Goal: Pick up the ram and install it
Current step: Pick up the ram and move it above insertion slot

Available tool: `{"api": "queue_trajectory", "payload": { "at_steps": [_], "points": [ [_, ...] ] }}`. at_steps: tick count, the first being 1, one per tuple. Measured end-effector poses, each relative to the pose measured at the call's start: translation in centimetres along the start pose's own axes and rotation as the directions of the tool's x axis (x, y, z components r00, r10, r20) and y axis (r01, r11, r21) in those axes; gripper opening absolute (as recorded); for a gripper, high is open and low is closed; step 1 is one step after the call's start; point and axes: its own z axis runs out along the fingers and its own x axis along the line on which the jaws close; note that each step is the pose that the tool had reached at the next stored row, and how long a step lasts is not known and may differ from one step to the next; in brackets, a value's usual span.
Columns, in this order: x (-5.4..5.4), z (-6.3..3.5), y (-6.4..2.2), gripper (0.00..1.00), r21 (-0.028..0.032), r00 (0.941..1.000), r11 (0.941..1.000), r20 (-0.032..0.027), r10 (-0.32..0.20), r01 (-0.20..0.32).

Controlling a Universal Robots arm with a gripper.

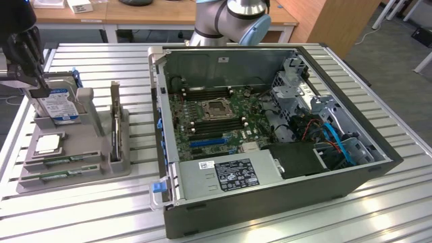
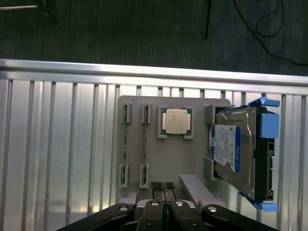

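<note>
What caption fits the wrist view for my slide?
Shut gripper hovers above the gray holder with two ram sticks, a CPU chip and a hard drive.

A silver work table of ribbed aluminium slats [image 1: 81, 212] spans the scene, and its grooves catch bright streaks of overhead light. In the exterior view, a light wooden desk [image 1: 135, 17] stands behind it with a small white box [image 1: 80, 6] on top. A tall wooden cabinet side [image 1: 331, 20] rises at the exterior view's right. Past it lies grey carpet floor [image 1: 398, 55], crossed by thin white furniture legs [image 1: 395, 10]. In the wrist view, black cables [image 2: 260, 24] trail over dark carpet beyond the table edge.
</note>
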Motion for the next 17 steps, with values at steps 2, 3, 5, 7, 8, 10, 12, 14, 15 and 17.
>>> {"api": "queue_trajectory", "payload": {
  "at_steps": [2, 3, 5, 7, 8, 10, 12, 14, 15, 17],
  "points": [
    [0.0, 0.00, 0.00, 0.17, 0.0000, 1.0000, 1.0000, 0.0000, 0.000, 0.000],
    [0.0, 0.00, 0.00, 0.23, 0.0000, 1.0000, 1.0000, 0.0000, 0.000, 0.000],
    [0.0, 0.00, 0.00, 0.23, 0.0000, 1.0000, 1.0000, 0.0000, 0.000, 0.000],
    [0.0, 0.00, 0.00, 0.30, 0.0000, 1.0000, 1.0000, 0.0000, 0.000, 0.000],
    [0.0, 0.00, 0.00, 0.30, 0.0000, 1.0000, 1.0000, 0.0000, 0.000, 0.000],
    [0.0, 0.00, 0.00, 0.30, 0.0001, 1.0000, 1.0000, 0.0001, 0.000, 0.000],
    [0.4, -0.02, 0.02, 0.30, -0.0001, 1.0000, 1.0000, 0.0001, 0.000, 0.000],
    [0.9, -0.02, 0.02, 0.30, 0.0001, 1.0000, 1.0000, 0.0003, 0.000, 0.000],
    [1.2, -0.02, 0.03, 0.30, 0.0001, 1.0000, 1.0000, 0.0003, 0.000, 0.000],
    [1.8, -0.04, 0.05, 0.30, 0.0000, 1.0000, 1.0000, 0.0002, 0.000, 0.000]
  ]
}}
